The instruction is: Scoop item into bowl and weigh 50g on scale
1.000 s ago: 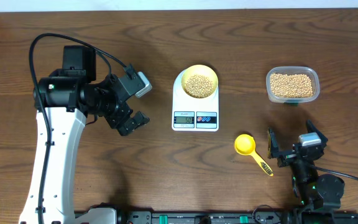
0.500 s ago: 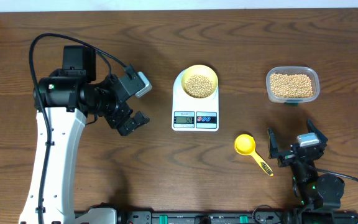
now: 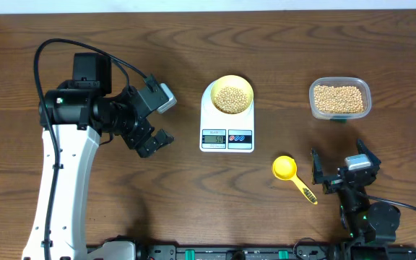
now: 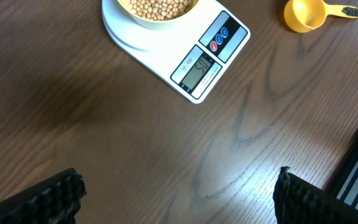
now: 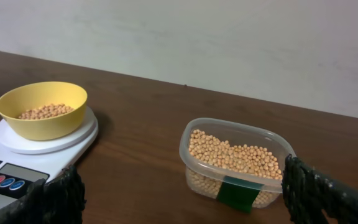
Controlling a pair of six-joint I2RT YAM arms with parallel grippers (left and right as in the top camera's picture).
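Observation:
The pale-yellow bowl [image 3: 232,96] holds tan beans [image 3: 231,99] and stands on the white scale [image 3: 227,137]; the display reads about 50 in the left wrist view [image 4: 197,70]. The bowl also shows in the right wrist view [image 5: 42,109]. More beans [image 3: 338,98] fill a clear tub [image 3: 340,113], also in the right wrist view [image 5: 236,163]. The yellow scoop [image 3: 286,170] lies empty on the table. My left gripper [image 3: 152,142] is open and empty, left of the scale. My right gripper [image 3: 341,170] is open and empty, right of the scoop, below the tub.
The brown wooden table [image 3: 193,202] carries everything. The left arm's white body [image 3: 60,180] stands at the left. A black rail [image 3: 230,253] runs along the front edge. A pale wall [image 5: 229,37] lies behind the table.

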